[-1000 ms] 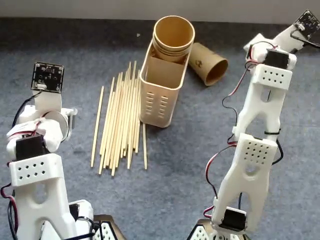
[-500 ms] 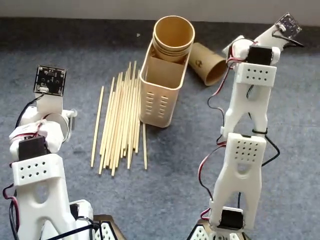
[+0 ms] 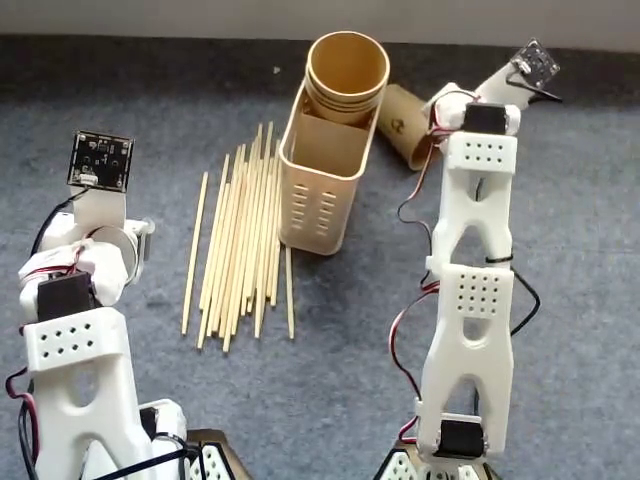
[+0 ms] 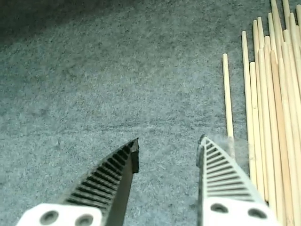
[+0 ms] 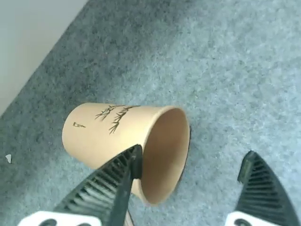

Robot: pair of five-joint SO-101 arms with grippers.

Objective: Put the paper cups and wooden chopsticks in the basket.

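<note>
Hovering over the toppled paper cup [image 5: 108,127], our right pincer [image 5: 193,155] gapes wide; our left pincer [image 4: 168,140] stands parted beside the chopsticks [image 4: 270,94]

The left arm [image 3: 75,340] sits folded close to its base, its white perforated links rising to the wrist, where the camera board [image 3: 100,160] faces upward; the left gripper [image 4: 169,141] points downward, its two ribbed fingers [image 4: 117,174] held moderately apart, tips level with each other, one finger dark and the other pale. The right arm [image 3: 470,300] is stretched almost straight away from its base, with red and black wires [image 3: 405,335] looping beside its links and its own camera board tilted at the far end; the right gripper [image 5: 193,153] angles downward, both dark ribbed fingers spread wide, wider than the left pair.
</note>
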